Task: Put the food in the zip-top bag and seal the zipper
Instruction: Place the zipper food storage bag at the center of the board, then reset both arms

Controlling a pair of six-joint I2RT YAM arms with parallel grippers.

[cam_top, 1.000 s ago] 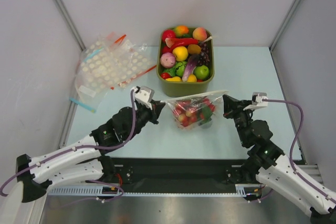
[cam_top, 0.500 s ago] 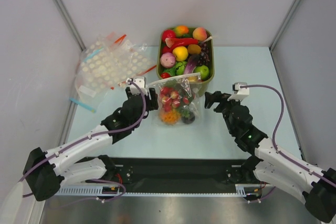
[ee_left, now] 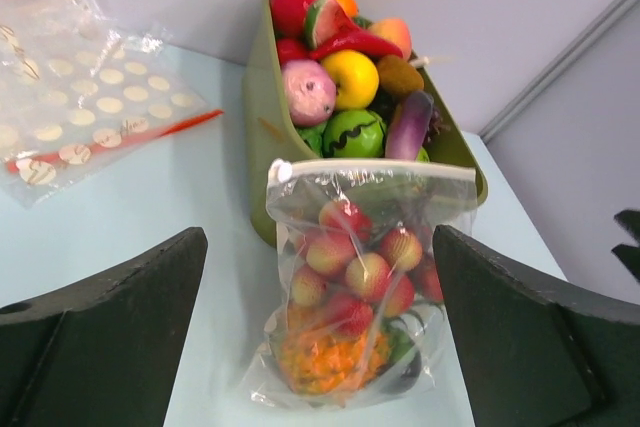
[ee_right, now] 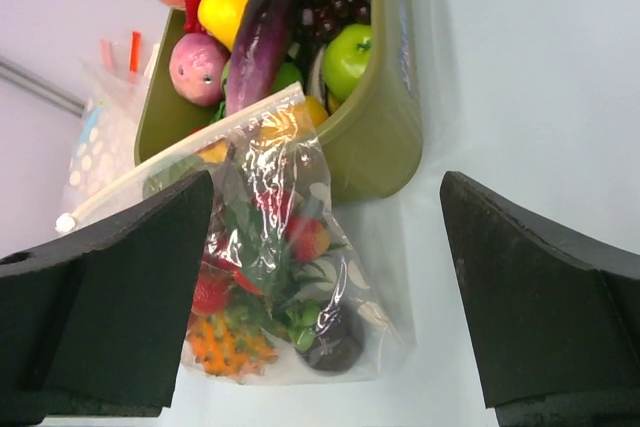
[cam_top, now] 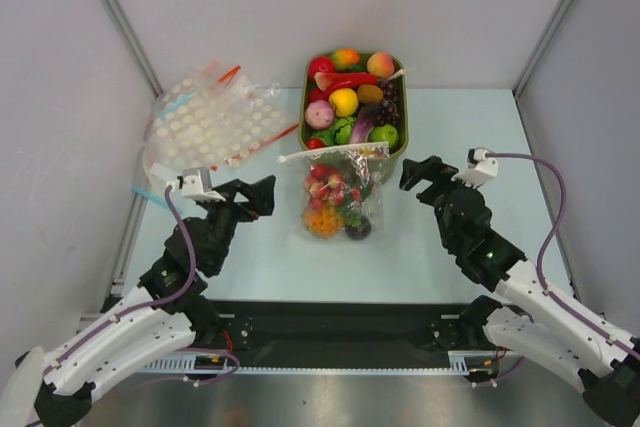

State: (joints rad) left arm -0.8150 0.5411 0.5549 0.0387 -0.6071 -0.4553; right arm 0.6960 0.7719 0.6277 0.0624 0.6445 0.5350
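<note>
The zip-top bag (cam_top: 338,197) stands on the table with its top leaning on the green tub (cam_top: 403,107). Its zipper (cam_top: 333,153) runs as a straight pale strip across the top. Inside is the food: red berries (ee_left: 365,277), an orange pineapple (ee_left: 325,357) and a dark purple piece (ee_right: 340,352). My left gripper (cam_top: 258,197) is open to the bag's left, apart from it. My right gripper (cam_top: 415,180) is open to its right, also clear of it. Both wrist views show the bag (ee_right: 285,277) between wide black fingers (ee_left: 140,297), untouched.
The tub (ee_left: 258,97) holds several more toy fruits and vegetables. A heap of white-dotted clear bags (cam_top: 205,127) with red and blue strips lies at the back left. Grey walls close in the table on three sides.
Both grippers opened and let go of the bag, which now rests against the tub. The left arm drew back to the left, and the right gripper stayed about where it was.
</note>
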